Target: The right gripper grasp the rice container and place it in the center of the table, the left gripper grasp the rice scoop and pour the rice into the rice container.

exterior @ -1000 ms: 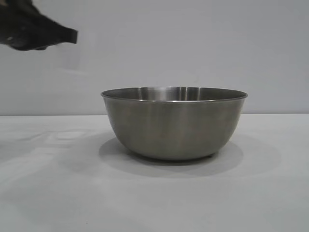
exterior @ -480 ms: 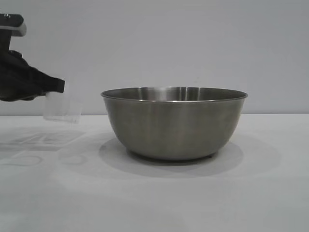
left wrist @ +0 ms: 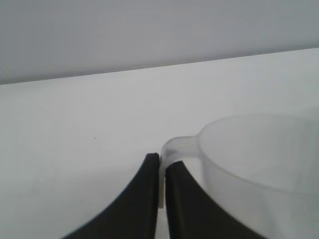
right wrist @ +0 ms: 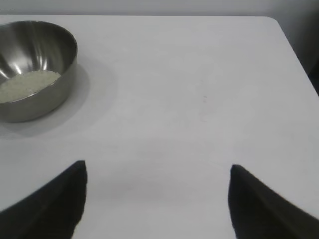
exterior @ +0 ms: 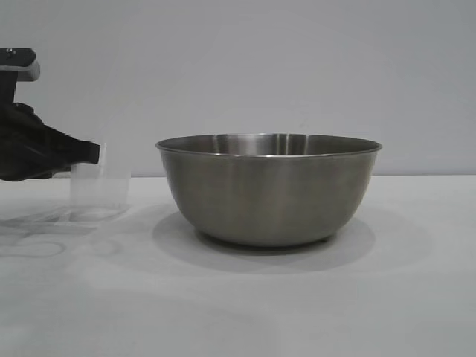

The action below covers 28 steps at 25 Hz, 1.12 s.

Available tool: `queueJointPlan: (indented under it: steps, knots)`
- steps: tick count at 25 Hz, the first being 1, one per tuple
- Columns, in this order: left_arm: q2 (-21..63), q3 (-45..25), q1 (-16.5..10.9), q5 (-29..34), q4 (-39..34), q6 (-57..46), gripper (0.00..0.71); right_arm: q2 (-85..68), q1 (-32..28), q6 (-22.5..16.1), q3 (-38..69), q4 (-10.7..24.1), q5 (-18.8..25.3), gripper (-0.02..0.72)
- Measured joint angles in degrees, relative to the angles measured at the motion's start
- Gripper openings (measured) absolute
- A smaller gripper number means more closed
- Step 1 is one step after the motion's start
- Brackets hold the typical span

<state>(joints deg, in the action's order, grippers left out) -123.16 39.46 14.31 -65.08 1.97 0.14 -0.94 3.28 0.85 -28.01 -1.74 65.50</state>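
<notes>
**Scoop set down by the bowl, rice sitting in the bowl**

Your left gripper [left wrist: 160, 172] is pinched tight on the flat handle of the rice scoop [exterior: 99, 186]; in the left wrist view you can see the two fingers [left wrist: 142, 186] squeezing that thin tab between them; the cup itself looks empty and see-through. From the exterior view the scoop stands upright on the table [exterior: 238, 312], at the left edge, near the rice container [exterior: 268, 190] but not touching it; the gripper reaches in from the left at about rim height of the scoop.

The rice container sits in the middle of the table, upright; your right wrist view shows the rice [right wrist: 25, 84] as a pale heap in the bottom of it.

Your right gripper [right wrist: 157, 199] is spread wide with nothing between the fingers; it hangs over bare table, well apart from the bowl.
</notes>
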Motion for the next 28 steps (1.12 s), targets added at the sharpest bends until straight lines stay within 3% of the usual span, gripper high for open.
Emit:
queueJointPlan:
  steps: [3, 4, 12, 18, 28]
  knots:
    - [0.0, -0.52, 0.0, -0.11, 0.0, 0.0, 0.169, 0.0, 0.0, 0.0, 0.0, 0.0, 0.0, 0.501]
    - [0.0, -1.15, 0.0, -0.11, 0.0, 0.0, 0.228, 0.0, 0.0, 0.0, 0.0, 0.0, 0.0, 0.501]
    - [1.29, -9.72, 0.0, 0.03, -0.09, -1.45, 0.228, 0.0, 0.0, 0.0, 0.0, 0.0, 0.0, 0.501]
    - [11.27, -15.3, 0.0, 0.25, -4.3, -2.9, 0.228, 0.0, 0.0, 0.0, 0.0, 0.0, 0.0, 0.501]
    - [38.09, -15.91, 0.0, 25.91, -7.51, -6.65, 0.228, 0.0, 0.0, 0.0, 0.0, 0.0, 0.0, 0.501]
